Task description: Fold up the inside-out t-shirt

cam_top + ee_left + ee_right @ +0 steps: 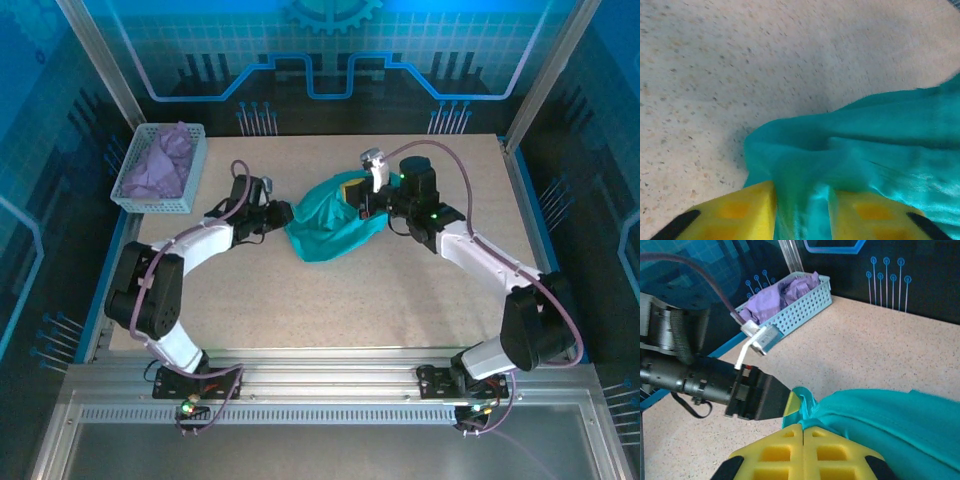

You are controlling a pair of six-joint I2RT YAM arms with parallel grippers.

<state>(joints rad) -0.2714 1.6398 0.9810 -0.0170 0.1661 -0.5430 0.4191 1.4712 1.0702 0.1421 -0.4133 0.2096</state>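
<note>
Teal-green fabric of the inside-out t-shirt (pixel 335 228) hangs from the raised right claw over the speckled worktop (pixel 300 310), between the two claws. The left claw (pixel 283 215) sits low at one edge of the fabric, and the shirt spreads away from its tip toward the right claw (pixel 368 205), which meets the fabric from the opposite side. In the left wrist view, the left claw (pixel 800 200) stands partly open: its yellow fingers (pixel 747 215) are apart, and a ridge of the t-shirt (pixel 865 145) runs through the gap between them without being clamped. Ahead of this claw and to its left there is bare worktop (pixel 740 60); ahead and to its right lies the rest of the shirt. In the right wrist view, the right claw (pixel 802 426) is closed, its two yellow pads meeting along a single seam, with a fold of the t-shirt (pixel 880 415) pinched at the tips. The shirt trails off to the right of this claw. The left claw (pixel 792 402) is just ahead of the right claw's tips, touching the same fold. Well beyond both claws, near the far left corner of the worktop (pixel 880 335), a pale blue perforated basket (pixel 805 310) holds a lavender cloth (pixel 780 295); the overhead view shows the basket (pixel 150 203) and the lavender cloth (pixel 160 165) well apart from the shirt.
</note>
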